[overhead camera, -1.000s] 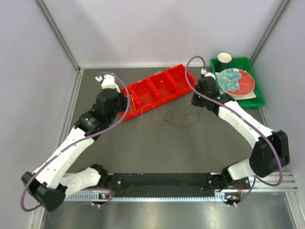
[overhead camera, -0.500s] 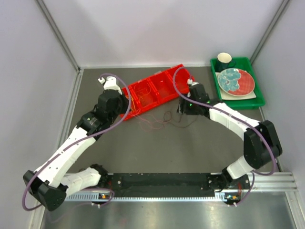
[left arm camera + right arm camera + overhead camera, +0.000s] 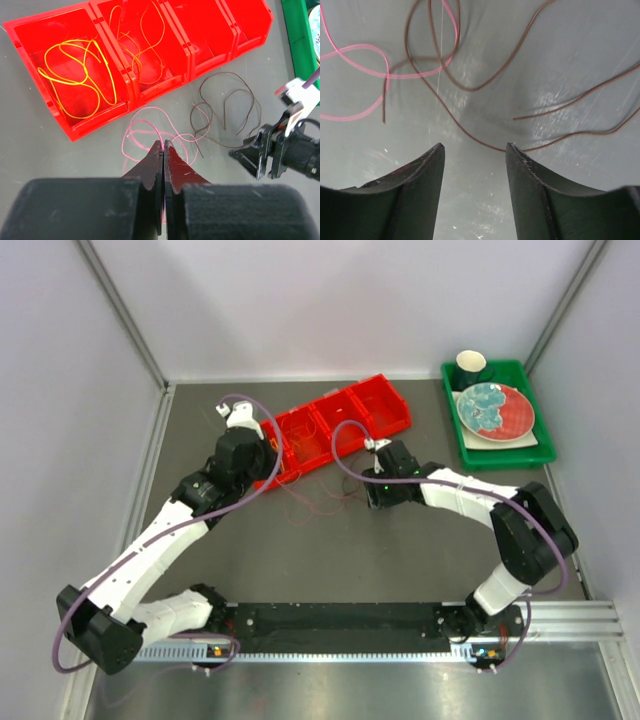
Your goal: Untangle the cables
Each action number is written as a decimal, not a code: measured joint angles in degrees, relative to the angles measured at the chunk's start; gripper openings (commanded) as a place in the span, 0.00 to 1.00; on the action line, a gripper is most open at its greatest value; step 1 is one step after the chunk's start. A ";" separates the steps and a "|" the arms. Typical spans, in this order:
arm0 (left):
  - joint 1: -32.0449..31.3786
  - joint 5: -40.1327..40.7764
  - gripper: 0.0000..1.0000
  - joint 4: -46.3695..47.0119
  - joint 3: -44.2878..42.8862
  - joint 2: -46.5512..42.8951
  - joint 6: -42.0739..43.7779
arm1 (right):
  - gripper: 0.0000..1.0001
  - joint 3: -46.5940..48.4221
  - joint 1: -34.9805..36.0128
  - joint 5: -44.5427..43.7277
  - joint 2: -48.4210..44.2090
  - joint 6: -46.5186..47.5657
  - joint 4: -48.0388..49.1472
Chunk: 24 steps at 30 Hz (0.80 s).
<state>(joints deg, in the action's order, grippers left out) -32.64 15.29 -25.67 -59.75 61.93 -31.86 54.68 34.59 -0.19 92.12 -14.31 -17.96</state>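
- Right end effector (image 3: 475, 146) hung spread just above the dark brown cable (image 3: 225, 73) on the table (image 3: 75, 155).
- Left end effector (image 3: 163, 145) was pressed together on the pink cable (image 3: 150, 108).
- Yellow cable (image 3: 80, 75) and orange cable (image 3: 163, 42) lay in neighbouring compartments of the red bin (image 3: 210, 25).

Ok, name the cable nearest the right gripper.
The brown cable, just ahead of the right gripper; the pink cable lies farther left, others sit in red bins.

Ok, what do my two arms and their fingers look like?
Both arms are alike: the left arm and right arm have white links with black joints, each trailed by a looping mauve hose. The fingers are black, tapering wedges.
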 measured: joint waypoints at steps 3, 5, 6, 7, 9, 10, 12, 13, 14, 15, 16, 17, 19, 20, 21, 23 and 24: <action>0.00 -0.42 0.00 0.48 0.13 0.35 -0.17 | 0.50 -1.25 0.63 -0.24 -0.15 0.98 0.22; 0.00 -0.87 0.00 1.03 0.50 0.50 -0.39 | 0.50 -1.66 0.83 -0.66 -0.15 1.51 0.44; 0.00 -0.96 0.00 1.20 0.68 0.59 -0.46 | 0.49 -1.70 0.90 -1.18 -0.15 1.75 0.48; 0.00 -1.11 0.00 1.36 0.85 0.59 -0.61 | 0.49 -1.70 0.94 -1.86 -0.13 1.90 0.59; 0.00 -1.42 0.00 1.68 1.27 0.61 -0.92 | 0.49 -1.68 1.03 -3.72 0.00 2.43 0.83; 0.00 -1.46 0.00 1.70 1.33 0.61 -1.01 | 0.49 -1.62 1.22 -4.79 0.20 2.73 0.94; 0.00 -1.75 0.00 1.90 1.55 0.61 -1.20 | 0.49 -1.27 2.03 -6.97 0.96 3.43 1.03; 0.00 -1.86 0.00 2.08 1.68 0.61 -1.25 | 0.48 -0.98 2.60 -7.80 1.44 3.82 1.25; 0.00 -2.01 0.00 2.14 1.77 0.61 -1.25 | 0.48 -0.74 3.23 -8.50 2.03 4.11 1.62; 0.00 -2.08 0.00 2.12 1.84 0.61 -1.27 | 0.46 -0.46 3.78 -9.11 2.69 4.31 1.97; 0.00 -2.23 0.00 2.14 1.90 0.61 -1.27 | 0.45 -0.20 4.26 -9.57 3.32 4.50 2.19; 0.00 -2.32 0.00 2.14 1.90 0.61 -1.27 | 0.44 -0.11 4.50 -9.88 3.80 4.74 2.56; 0.00 -2.49 0.00 2.29 1.90 0.81 -1.27 | 0.42 0.02 4.76 -10.82 4.76 5.03 2.69; 0.00 -2.58 0.00 2.45 1.90 1.03 -1.27 | 0.40 0.09 4.74 -11.19 4.94 5.20 2.80; 0.00 -2.67 0.00 2.56 1.90 1.29 -1.27 | 0.33 0.13 4.74 -11.67 4.94 5.25 3.04; 0.00 -2.89 0.00 2.56 1.90 1.81 -1.27 | 0.25 0.17 4.74 -12.31 4.94 5.40 3.45; 0.00 -2.97 0.00 2.58 1.90 1.99 -1.25 | 0.13 0.17 4.74 -12.48 4.94 5.46 3.52</action>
<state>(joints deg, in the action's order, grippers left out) -32.64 12.32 -23.09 -57.84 63.92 -33.10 54.85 39.33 -12.67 97.06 -8.84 -14.44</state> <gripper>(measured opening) 0.012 0.316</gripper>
